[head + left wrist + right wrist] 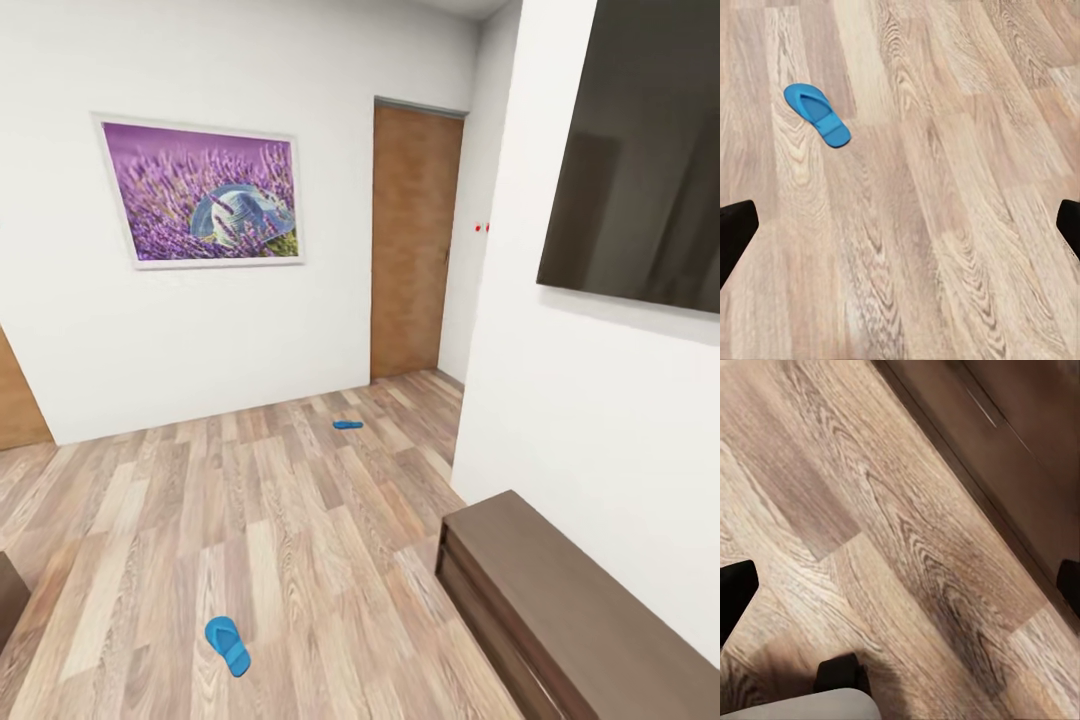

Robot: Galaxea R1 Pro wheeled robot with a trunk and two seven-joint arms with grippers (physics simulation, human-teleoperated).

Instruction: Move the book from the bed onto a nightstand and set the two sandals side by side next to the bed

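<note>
Two bright blue sandals lie far apart on the wood-plank floor. The near sandal (pixel 228 645) rests at the lower left of the head view, and it appears again in the left wrist view (pixel 817 114). The far sandal (pixel 347 424) lies close to the brown door. My left gripper (pixel 900 229) hangs open above bare floor, well short of the near sandal, with nothing between its dark fingertips (pixel 735 229). Over the planks beside the low cabinet, my right gripper (pixel 900 585) is also open and empty. The book, the bed and the nightstand are out of view.
A long low dark cabinet (pixel 560 610) stands along the right wall under a wall-mounted dark screen (pixel 640 150). A brown door (pixel 412 240) is at the back, beside a framed lavender picture (pixel 205 192). A dark furniture corner (pixel 8 595) juts in at the left edge.
</note>
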